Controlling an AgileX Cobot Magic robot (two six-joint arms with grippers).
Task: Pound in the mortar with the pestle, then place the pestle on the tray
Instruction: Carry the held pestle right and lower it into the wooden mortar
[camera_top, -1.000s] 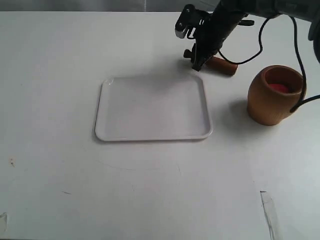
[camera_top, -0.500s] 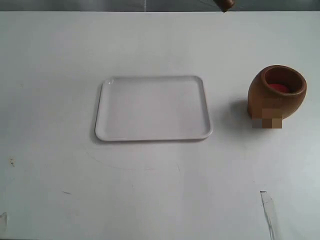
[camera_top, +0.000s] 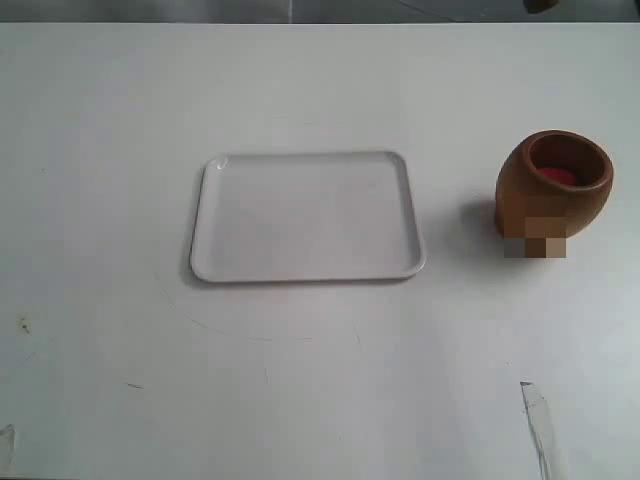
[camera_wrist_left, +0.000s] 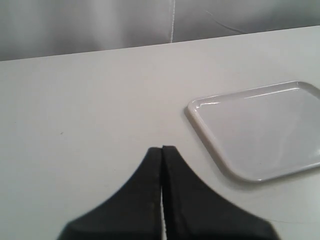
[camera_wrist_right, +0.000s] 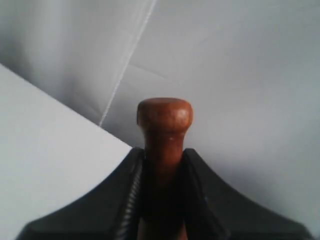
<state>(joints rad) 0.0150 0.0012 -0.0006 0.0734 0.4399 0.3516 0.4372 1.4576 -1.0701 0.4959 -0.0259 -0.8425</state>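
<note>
The light-brown mortar stands upright on the right of the table, its reddish inside showing. The white tray lies flat mid-table with nothing on it; its corner also shows in the left wrist view. My right gripper is shut on the neck of the reddish-brown pestle, knob sticking out past the fingertips, held high above the table. Only a dark tip of the pestle shows at the top edge of the exterior view. My left gripper is shut and empty, over bare table beside the tray.
The white tabletop runs around the tray. A strip of clear tape lies near the front right edge. A grey backdrop rises behind the table.
The right arm lifted the pestle off the table behind the tray and out of the exterior view's top edge, then carried it rightward. Tray and mortar have not moved.
</note>
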